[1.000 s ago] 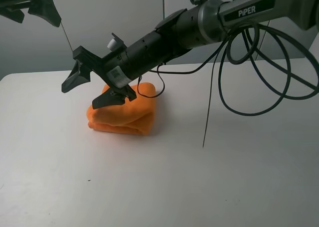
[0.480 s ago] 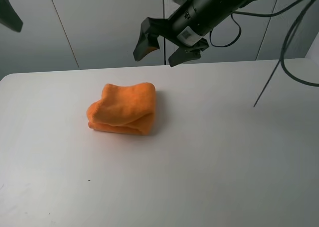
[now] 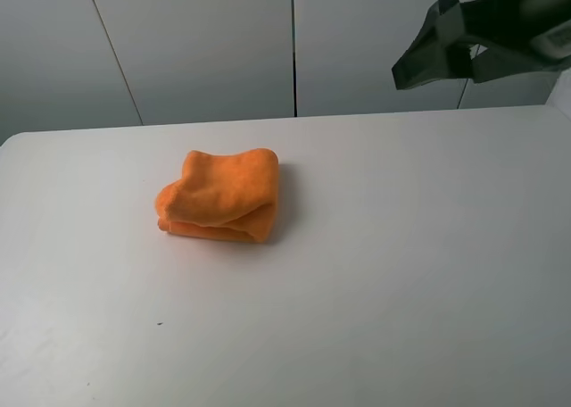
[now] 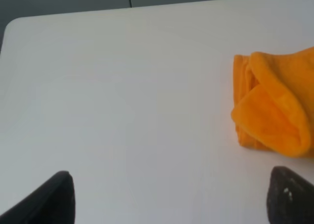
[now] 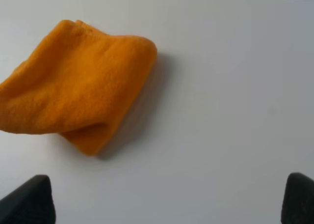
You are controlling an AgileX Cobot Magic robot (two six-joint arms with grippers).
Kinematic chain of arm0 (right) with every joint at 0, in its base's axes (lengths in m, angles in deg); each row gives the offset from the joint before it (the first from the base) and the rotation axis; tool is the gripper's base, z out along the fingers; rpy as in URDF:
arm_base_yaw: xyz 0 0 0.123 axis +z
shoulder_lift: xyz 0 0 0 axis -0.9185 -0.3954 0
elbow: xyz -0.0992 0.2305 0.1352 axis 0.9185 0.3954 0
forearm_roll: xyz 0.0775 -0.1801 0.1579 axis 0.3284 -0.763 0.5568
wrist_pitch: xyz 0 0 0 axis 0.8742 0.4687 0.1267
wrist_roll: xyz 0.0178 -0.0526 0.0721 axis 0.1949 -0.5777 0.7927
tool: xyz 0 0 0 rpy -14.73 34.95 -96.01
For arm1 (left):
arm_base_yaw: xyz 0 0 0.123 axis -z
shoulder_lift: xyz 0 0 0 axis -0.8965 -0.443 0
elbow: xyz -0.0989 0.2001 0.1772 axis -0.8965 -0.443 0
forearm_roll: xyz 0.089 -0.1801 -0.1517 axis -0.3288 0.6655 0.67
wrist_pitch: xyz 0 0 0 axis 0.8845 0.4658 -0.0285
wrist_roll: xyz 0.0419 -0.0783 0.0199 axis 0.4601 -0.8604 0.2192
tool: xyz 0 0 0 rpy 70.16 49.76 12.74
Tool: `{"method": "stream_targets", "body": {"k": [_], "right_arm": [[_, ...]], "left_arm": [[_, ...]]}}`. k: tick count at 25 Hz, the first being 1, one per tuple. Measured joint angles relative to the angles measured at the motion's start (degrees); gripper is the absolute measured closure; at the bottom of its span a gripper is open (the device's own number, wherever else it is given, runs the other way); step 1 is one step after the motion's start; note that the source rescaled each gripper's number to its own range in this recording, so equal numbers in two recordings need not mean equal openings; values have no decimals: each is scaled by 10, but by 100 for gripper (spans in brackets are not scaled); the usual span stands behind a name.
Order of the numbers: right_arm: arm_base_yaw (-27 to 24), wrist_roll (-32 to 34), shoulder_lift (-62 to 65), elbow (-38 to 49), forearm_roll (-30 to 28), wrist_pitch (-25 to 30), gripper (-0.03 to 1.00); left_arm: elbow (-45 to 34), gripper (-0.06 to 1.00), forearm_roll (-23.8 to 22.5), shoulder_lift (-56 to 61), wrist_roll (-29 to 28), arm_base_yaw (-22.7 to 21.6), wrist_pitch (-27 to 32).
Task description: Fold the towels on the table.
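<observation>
Lighting: even, diffuse, bright, no glare showing on the white table (image 3: 401,273). Shadows: the orange towel (image 3: 221,195) is casting a soft shadow to its right in the high view. Focus: the towel is showing sharp, while the near dark jaws are blurring at the wrist-view edges.

Towel (image 3: 220,197) on table (image 3: 401,273), left of centre – R arm's fingers (image 3: 428,54) above far-right edge.
</observation>
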Motion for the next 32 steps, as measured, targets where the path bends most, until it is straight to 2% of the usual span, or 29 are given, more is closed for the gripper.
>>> {"method": "stream_targets", "body": {"k": [5,10,17,20,23,32], "right_arm": [[0,34,186,91,-76,25,-3],[0,46,365,172,-104,57,-3],[0,80,544,196,-128,169,-3],[0,85,589,197,-143,213,-3],[0,87,617,207,-159,234,-3],[0,89,622,232,-171,205,-3]], "left_arm": [[-55,-5,0,124,-1,0,22],[-123,-5,0,228,-1,0,44],[-155,-5,5,326,-1,0,81],[-155,-5,3,356,6,0,97],[-156,-5,0,368,11,0,118],[-191,-5,0,372,12,-1,130]]}}
